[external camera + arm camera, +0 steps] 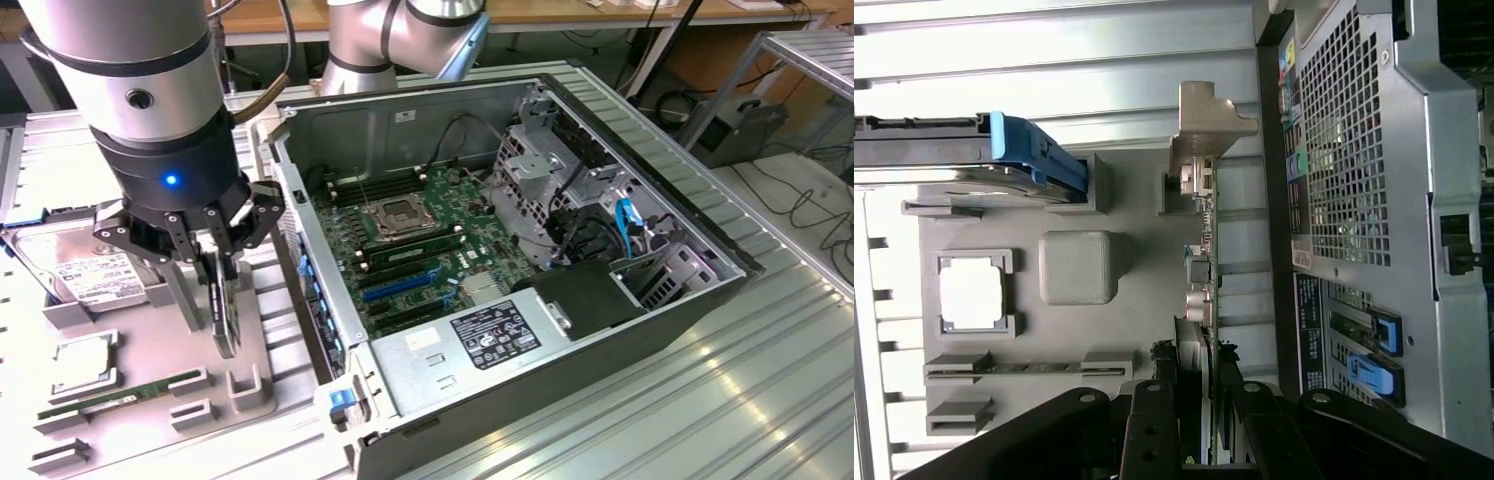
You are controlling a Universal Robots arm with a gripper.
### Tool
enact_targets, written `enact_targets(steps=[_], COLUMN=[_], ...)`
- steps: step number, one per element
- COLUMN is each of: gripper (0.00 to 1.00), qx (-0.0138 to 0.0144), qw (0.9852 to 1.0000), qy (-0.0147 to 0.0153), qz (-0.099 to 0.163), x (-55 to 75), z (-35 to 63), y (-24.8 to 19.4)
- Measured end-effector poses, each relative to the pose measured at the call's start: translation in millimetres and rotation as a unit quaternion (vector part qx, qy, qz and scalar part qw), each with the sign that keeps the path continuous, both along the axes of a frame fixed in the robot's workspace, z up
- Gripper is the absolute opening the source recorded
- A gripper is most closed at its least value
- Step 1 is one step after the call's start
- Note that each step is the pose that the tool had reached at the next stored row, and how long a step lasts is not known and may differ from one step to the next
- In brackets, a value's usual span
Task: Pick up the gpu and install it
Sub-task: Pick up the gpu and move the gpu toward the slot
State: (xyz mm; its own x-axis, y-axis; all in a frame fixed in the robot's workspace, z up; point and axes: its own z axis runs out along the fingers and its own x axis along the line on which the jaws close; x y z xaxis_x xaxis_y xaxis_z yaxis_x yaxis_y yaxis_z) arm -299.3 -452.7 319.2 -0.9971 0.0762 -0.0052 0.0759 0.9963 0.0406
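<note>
Exterior view: the arm's jaws [210, 300] hang straight down over a pale grey moulded parts tray [147, 345] that lies on the ribbed metal tabletop [694, 400], at the exterior view's left. Between them stands the thin flat dark gpu card [224, 320], upright on its long edge, its lower edge down at a slotted block of the tray. Whether that edge sits in the slot or is just clear of it I cannot tell. The jaws are clenched on the card's two flat faces, one finger on either side.

On the same tray, towards the exterior view's left of the card, lie a silver hard drive in a blue frame [80, 270], a square silver processor chip [83, 362] in its own recess, and a slim green RAM stick [120, 392] in a low holder. Just beside the tray, on the exterior view's right, an open grey-and-black computer case [400, 115] lies on its side with its green motherboard [414, 250] facing up.

The wrist view looks along the gpu card [1199, 270] edge-on. The black jaws [1197, 405] pinch it near one end, and its narrow silver metal bracket [1206, 125] is at the far end. The tray [1124, 330], the hard drive [954, 150], the processor chip [972, 293] and the RAM stick [1024, 368] lie on one side of the card. The perforated rear of the case [1354, 200] is on the other.
</note>
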Motion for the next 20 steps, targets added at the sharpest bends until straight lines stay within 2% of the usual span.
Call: enact_targets(steps=[20], gripper=[0.26], qx=[0.0000], qw=[1.0000], qy=[0.0000], qz=[0.000], x=[0.0], z=[5.8], y=[0.0])
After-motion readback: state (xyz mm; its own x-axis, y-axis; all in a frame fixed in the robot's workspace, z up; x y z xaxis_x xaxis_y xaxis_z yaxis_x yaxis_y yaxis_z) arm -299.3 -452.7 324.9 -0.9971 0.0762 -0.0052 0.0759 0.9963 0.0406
